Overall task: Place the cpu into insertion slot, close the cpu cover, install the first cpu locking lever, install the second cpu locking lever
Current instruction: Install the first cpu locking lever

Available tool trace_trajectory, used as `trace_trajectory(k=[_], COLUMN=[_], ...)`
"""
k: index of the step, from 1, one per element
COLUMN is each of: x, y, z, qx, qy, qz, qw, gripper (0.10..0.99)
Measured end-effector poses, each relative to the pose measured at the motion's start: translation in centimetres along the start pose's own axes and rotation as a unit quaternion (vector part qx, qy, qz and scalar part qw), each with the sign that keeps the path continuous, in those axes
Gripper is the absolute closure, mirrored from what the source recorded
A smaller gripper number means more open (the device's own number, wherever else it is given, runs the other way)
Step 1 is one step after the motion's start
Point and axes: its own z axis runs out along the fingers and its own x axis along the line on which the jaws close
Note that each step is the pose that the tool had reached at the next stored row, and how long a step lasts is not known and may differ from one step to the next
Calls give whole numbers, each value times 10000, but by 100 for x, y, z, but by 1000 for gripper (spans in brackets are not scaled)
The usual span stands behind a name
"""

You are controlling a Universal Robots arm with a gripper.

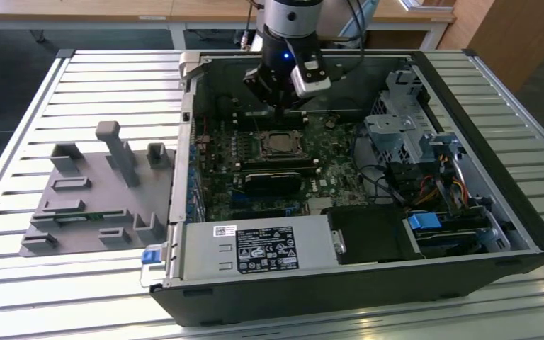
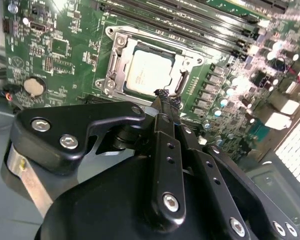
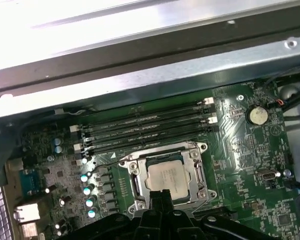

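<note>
The cpu (image 2: 149, 74) sits framed by the lowered cpu cover (image 2: 111, 67); gripper (image 2: 165, 100) fingers pressed together, well above the cover.

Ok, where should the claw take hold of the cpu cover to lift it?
Likely the frame edge nearest the claw, coming from above. The cpu cover lies flat over the cpu, and its window leaves only a thin metal rim, so just an outer edge can be caught. The memory slots crowd the far side.
</note>
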Motion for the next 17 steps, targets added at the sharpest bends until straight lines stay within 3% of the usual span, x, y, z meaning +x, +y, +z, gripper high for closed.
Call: trace_trajectory(k=[8,12,17], x=[0,0,1], y=[0,0,0], z=[2,4,6], qx=[13,23,33], qy=[5,9,13], qz=[-508,-867,-1274], qw=[9987,9962,9918], gripper=[969,969,969])
